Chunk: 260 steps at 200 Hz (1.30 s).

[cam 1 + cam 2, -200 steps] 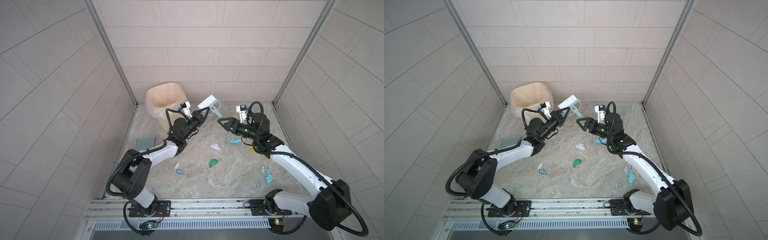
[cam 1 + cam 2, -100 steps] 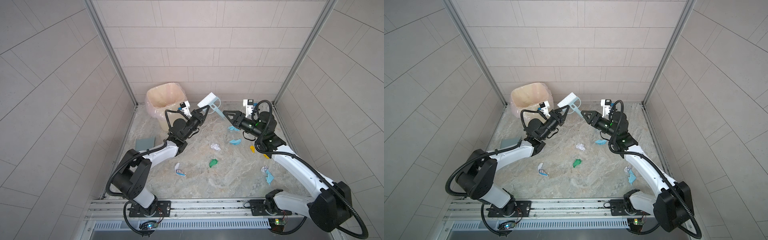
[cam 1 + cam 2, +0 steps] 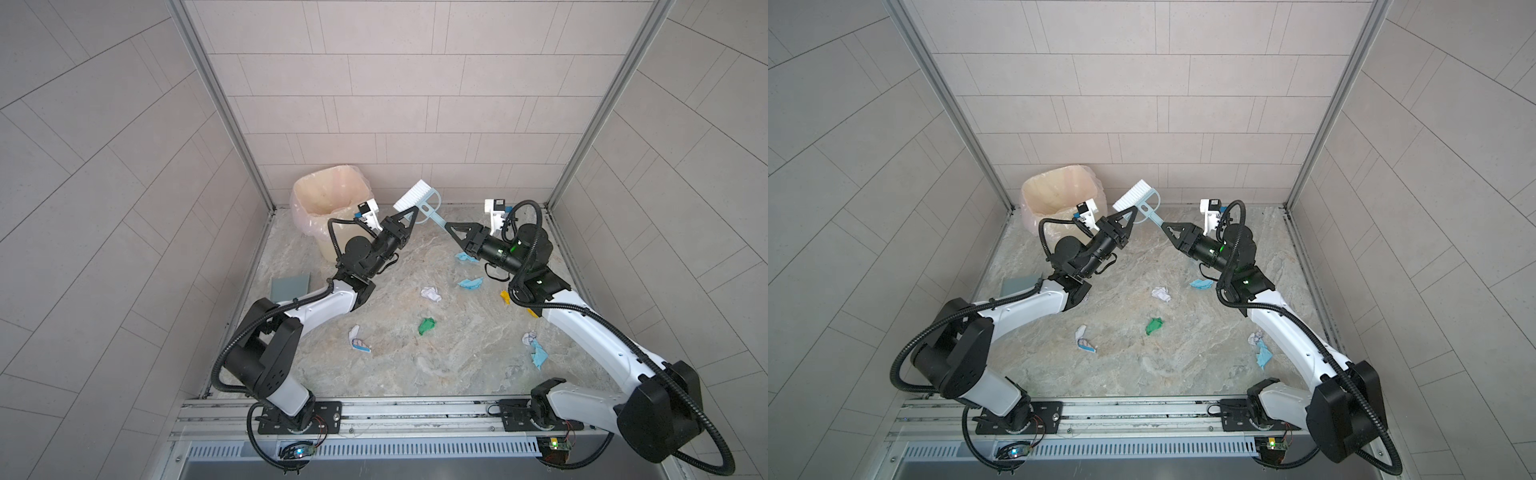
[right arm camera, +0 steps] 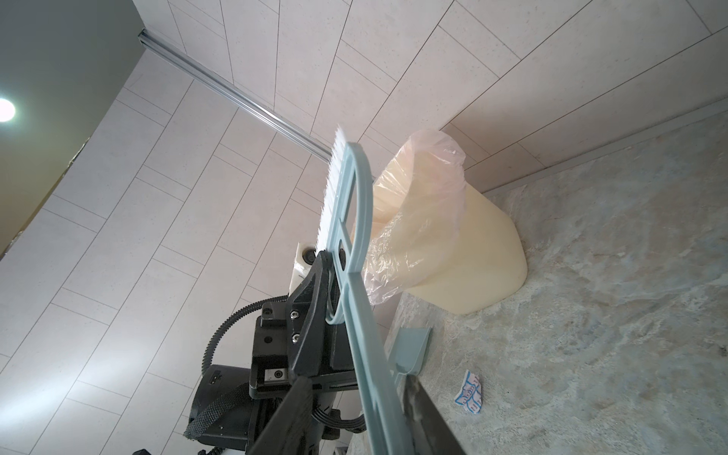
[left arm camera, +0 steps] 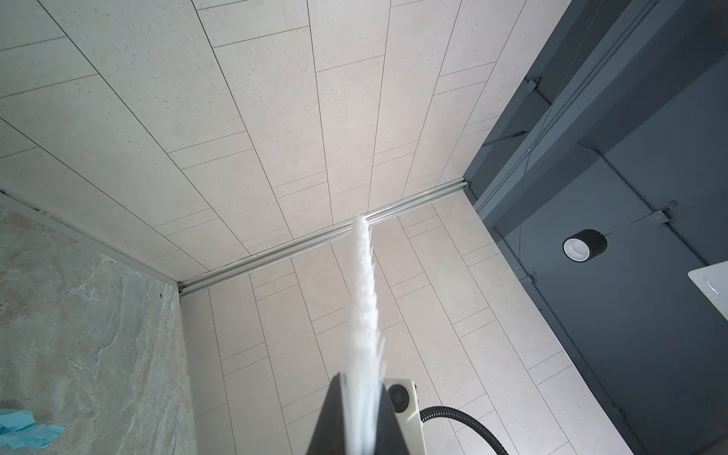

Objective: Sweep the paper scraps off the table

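In both top views a pale blue brush (image 3: 417, 198) (image 3: 1138, 195) with white bristles hangs above the back of the table (image 3: 415, 374). My left gripper (image 3: 409, 214) (image 3: 1130, 214) (image 5: 360, 380) is shut on its head, by the bristles. The right gripper (image 3: 449, 226) (image 3: 1166, 226) (image 4: 356, 378) straddles the handle's end, open; one finger lies against the handle and a gap shows at the other. Paper scraps lie on the table: light blue (image 3: 471, 283), white (image 3: 431, 294), green (image 3: 427, 325), yellow (image 3: 505, 297), grid-printed (image 3: 358, 338) (image 4: 468, 392).
A cream bin (image 3: 332, 199) (image 4: 453, 252) lined with a plastic bag stands in the back left corner. The pale blue dustpan (image 3: 291, 284) (image 4: 409, 348) lies by the left wall. Another blue and white scrap (image 3: 536, 349) sits beside the right arm. Tiled walls close three sides.
My right gripper has risen toward the back up to the brush handle's end, and its jaws have narrowed round it. The left gripper and the brush have barely moved.
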Tool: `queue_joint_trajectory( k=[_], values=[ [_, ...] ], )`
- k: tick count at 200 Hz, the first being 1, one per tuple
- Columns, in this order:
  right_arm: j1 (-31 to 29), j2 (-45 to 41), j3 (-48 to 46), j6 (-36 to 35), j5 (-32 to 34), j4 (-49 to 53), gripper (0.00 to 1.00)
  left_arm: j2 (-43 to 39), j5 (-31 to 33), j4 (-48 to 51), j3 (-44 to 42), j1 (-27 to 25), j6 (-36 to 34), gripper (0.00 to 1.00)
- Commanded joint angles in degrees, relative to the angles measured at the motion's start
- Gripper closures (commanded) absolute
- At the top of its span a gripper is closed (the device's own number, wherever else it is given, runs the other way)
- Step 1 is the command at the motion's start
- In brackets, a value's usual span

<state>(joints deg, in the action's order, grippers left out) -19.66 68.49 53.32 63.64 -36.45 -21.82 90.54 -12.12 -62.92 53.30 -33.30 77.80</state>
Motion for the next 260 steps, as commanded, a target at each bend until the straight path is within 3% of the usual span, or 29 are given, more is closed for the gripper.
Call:
queue_joint_trajectory(
  k=[1,110,158,216,231,260],
  values=[
    [-0.1,-0.6,0.3,0.5,-1.2,-1.0,0.65,0.0,0.2,-2.9,1.2,-0.3,1.0,1.00],
    [-0.1,-1.0,0.8,0.4,-0.9,-0.2,0.80,-0.5,0.1,-2.4,-0.1,-0.3,0.8,1.00],
    [-0.2,-1.1,1.2,0.3,-1.2,-0.1,1.00,-1.0,0.1,-2.2,-1.4,-0.3,0.9,1.00],
    [-0.2,-1.1,1.8,-1.0,-2.1,2.2,1.00,-1.6,-0.5,-0.8,-1.1,-0.2,0.1,1.00],
    [-0.2,-1.4,2.3,-1.9,-2.0,3.5,1.00,-2.3,-0.6,1.1,-1.1,0.0,-0.8,0.87],
    [0.7,-3.2,3.4,-5.0,0.1,8.6,1.00,-5.0,-1.0,6.7,-1.4,0.3,-3.5,0.49]
  ],
)
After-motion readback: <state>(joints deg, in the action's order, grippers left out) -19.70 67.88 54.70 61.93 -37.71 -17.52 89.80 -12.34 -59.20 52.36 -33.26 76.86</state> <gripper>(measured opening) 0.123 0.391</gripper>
